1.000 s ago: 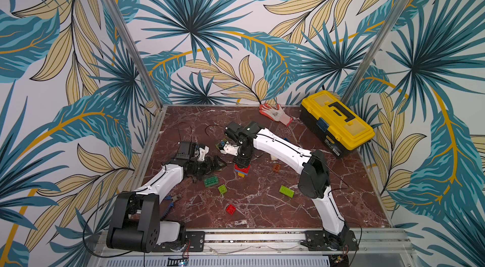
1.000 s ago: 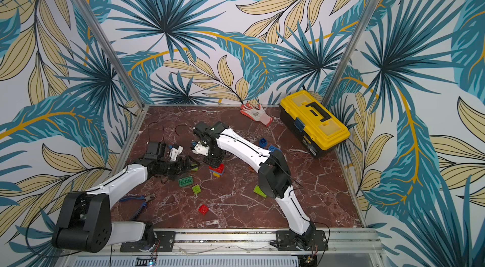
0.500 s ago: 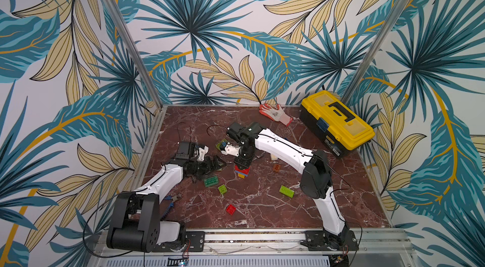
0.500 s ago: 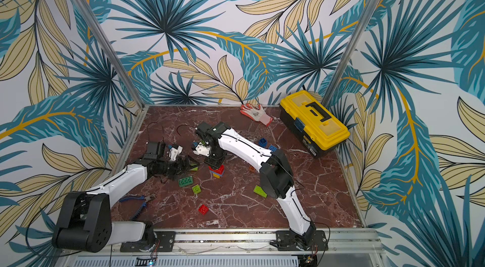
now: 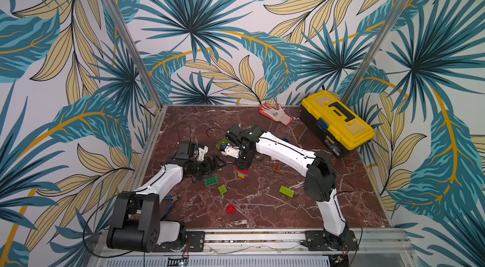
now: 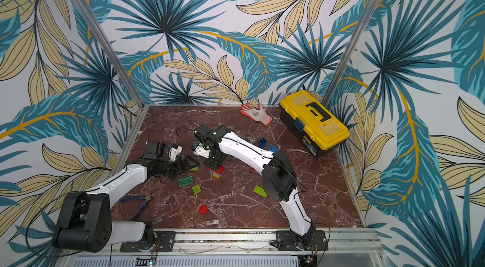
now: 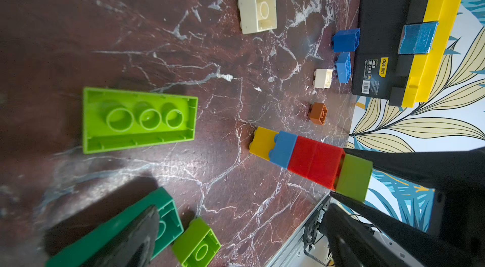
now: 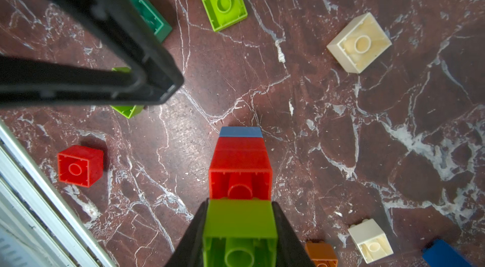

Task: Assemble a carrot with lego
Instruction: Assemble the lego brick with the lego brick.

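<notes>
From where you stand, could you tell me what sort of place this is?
Probably a robot test cell, not a home: aluminium posts frame leaf-print wall panels around a marble-look tabletop, and the left arm and right arm are bolted to its front rail.

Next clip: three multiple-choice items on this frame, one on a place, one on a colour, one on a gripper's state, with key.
1. The red-and-white fabric work glove lies: A) beside the yellow plastic toolbox at the back of the marble table; B) at the table's front edge; C) on the toolbox's lid.
2. The bottom brick of the stacked plastic lego tower is: A) orange; B) yellow; C) cream.
3. The right gripper is: A) open above the tower; B) shut on nothing; C) shut on the light green square brick topping the tower.
Key: 1 A, both top views show glove next to toolbox; 2 B, yellow meets the table in the left wrist view; 3 C, its fingers press that brick's sides.
</notes>
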